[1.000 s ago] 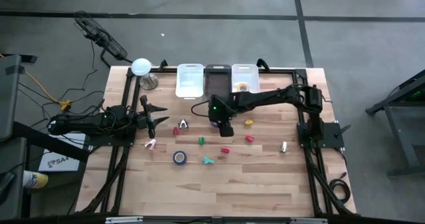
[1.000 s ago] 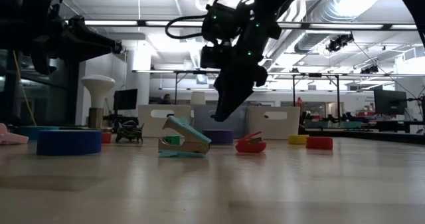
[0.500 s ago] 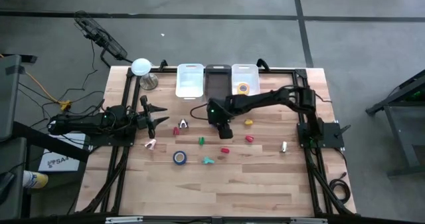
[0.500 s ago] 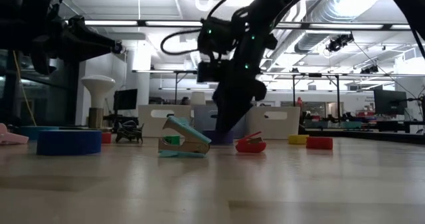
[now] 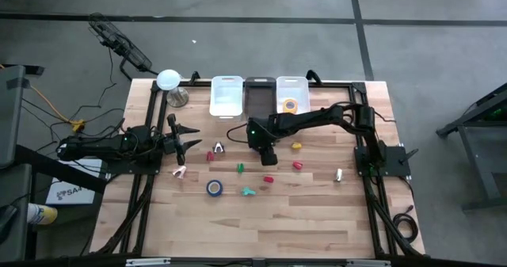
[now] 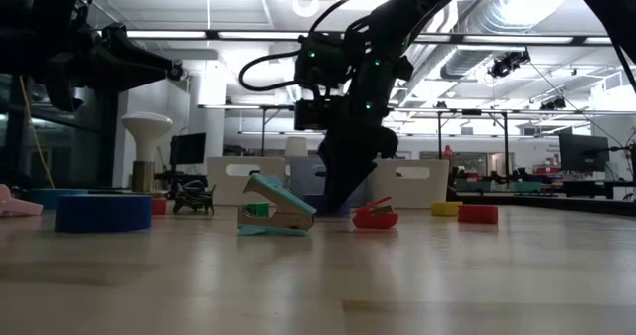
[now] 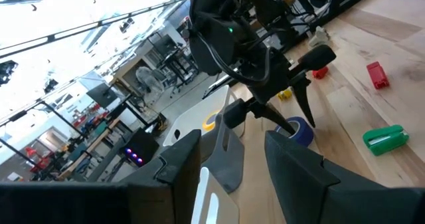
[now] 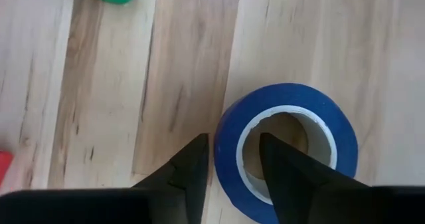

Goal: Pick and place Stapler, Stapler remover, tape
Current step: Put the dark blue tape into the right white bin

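Note:
A blue tape roll (image 8: 285,151) lies flat on the table near its middle; it also shows in the left wrist view (image 7: 295,129). My right gripper (image 8: 234,139) is open and points down over the roll. One finger (image 8: 285,177) is over the roll's hollow and the other (image 8: 192,177) is outside its wall; I cannot tell whether they touch it. A second blue roll (image 5: 214,188) lies nearer the front. A yellow roll (image 5: 291,104) lies in the clear bin. A teal stapler (image 5: 249,192) rests on the table. My left gripper (image 5: 178,143) is open and empty at the table's left.
Three bins stand at the far edge: white (image 5: 226,95), dark (image 5: 259,97) and clear (image 5: 291,89). Small coloured pieces lie around: green (image 5: 240,168), red (image 5: 268,180), red (image 5: 298,165) and yellow (image 5: 296,146). A white lamp (image 5: 168,80) stands at the far left.
My right gripper has gone down toward the blue tape roll near the table's middle. Its fingertips now reach down to the roll. The roll has not moved.

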